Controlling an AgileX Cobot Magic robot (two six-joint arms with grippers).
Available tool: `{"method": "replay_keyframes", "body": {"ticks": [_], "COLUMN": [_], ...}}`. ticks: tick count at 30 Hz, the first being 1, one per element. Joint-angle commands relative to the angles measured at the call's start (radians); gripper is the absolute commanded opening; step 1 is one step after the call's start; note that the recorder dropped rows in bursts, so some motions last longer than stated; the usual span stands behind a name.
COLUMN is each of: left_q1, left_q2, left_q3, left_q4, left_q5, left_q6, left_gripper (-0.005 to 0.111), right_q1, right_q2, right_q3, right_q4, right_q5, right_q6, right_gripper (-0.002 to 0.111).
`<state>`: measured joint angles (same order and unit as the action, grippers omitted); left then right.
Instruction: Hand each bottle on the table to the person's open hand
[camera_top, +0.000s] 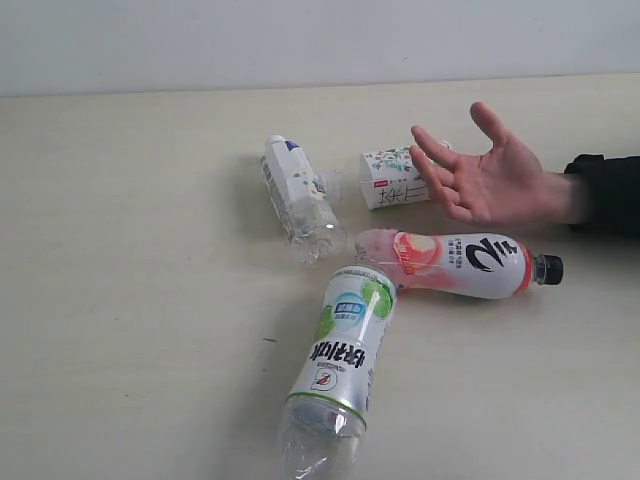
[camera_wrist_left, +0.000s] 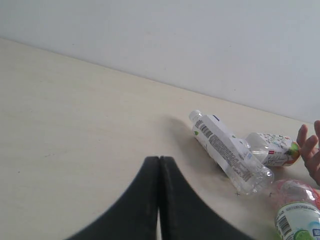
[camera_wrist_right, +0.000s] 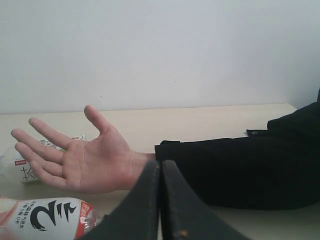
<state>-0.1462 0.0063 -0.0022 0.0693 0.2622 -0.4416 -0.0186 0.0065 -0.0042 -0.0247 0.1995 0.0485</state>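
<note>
All four clear plastic drink bottles are lying on their sides on the wide pale cream-beige tabletop (camera_top: 120, 300), grouped around the person's open hand (camera_top: 495, 180), which is being held palm-up.

- The white floral-labelled bottle (camera_top: 390, 178) is lying just beside the fingertips.
- The pink-white bottle with black "2" and black cap (camera_top: 460, 263) is lying just beside the hand on the camera side.
- The white-blue-labelled bottle (camera_top: 297, 200) is lying beyond the floral one from the hand.
- The white-green lime-labelled bottle (camera_top: 340, 360) is lying farthest from the hand.

The bottles are looking empty or nearly so, and are judged light. Their thin walls are likely to give under pressure, the glossy film labels to slip, and the round bodies to roll. The straight labelled mid-body is looking like the soundest place to grip, rather than the tapering neck.

The left gripper (camera_wrist_left: 159, 159) is showing its black fingers pressed together on nothing. The right gripper (camera_wrist_right: 160, 164) is doing likewise, well short of the hand.
</note>
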Motion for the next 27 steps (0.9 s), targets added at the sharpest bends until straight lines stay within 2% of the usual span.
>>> {"method": "replay_keyframes", "body": {"ticks": [1, 9, 15, 18, 22, 27], "left_q1": [-0.004, -0.004, -0.004, -0.004, -0.004, -0.004], "left_q2": [-0.006, -0.006, -0.006, -0.006, -0.006, -0.006], "left_q3": [0.002, 0.002, 0.002, 0.002, 0.002, 0.002], "left_q4": [0.002, 0.002, 0.002, 0.002, 0.002, 0.002], "left_q5": [-0.006, -0.006, -0.006, -0.006, -0.006, -0.006], "left_q6": [0.003, 0.003, 0.003, 0.003, 0.003, 0.003], "left_gripper": [0.0, 0.0, 0.0, 0.0, 0.0, 0.0], "right_q1": [-0.004, -0.004, -0.004, -0.004, -0.004, -0.004], "right_q2": [-0.007, -0.007, -0.007, -0.007, -0.007, -0.007], "right_q3": [0.004, 0.004, 0.004, 0.004, 0.004, 0.004], "right_q4": [-0.001, -0.013, 0.086, 0.178, 0.19, 0.179], "right_q5": [-0.003, -0.052, -0.166, -0.187, -0.194, -0.405], "right_q6": [0.004, 0.005, 0.17, 0.291, 0.345, 0.256], "right_gripper": [0.0, 0.0, 0.0, 0.0, 0.0, 0.0]}}
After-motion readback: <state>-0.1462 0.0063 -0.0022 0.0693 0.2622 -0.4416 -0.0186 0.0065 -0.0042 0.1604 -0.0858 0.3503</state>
